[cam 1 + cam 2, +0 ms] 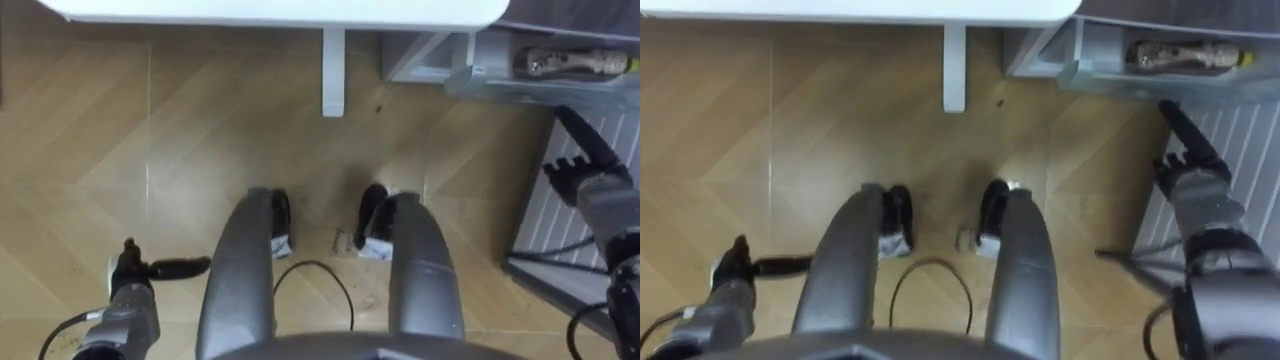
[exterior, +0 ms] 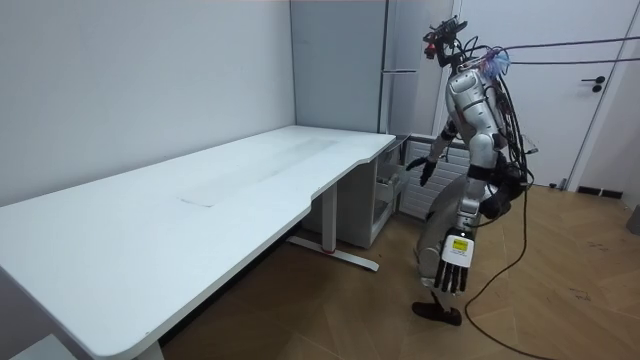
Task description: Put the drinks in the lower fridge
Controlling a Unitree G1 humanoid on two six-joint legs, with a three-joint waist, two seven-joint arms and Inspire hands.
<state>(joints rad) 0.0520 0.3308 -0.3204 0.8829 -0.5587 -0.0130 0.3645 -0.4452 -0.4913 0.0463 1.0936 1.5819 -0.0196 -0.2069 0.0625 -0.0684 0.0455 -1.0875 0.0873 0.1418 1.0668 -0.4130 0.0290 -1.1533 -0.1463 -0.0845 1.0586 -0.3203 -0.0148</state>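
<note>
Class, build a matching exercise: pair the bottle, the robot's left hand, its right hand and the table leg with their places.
1 bottle
2 left hand
3 right hand
4 table leg

A under the white tabletop
B low at the robot's left side
C in the clear shelf
D stretched towards that shelf

Pairs: 1-C; 2-B; 3-D; 4-A
</note>
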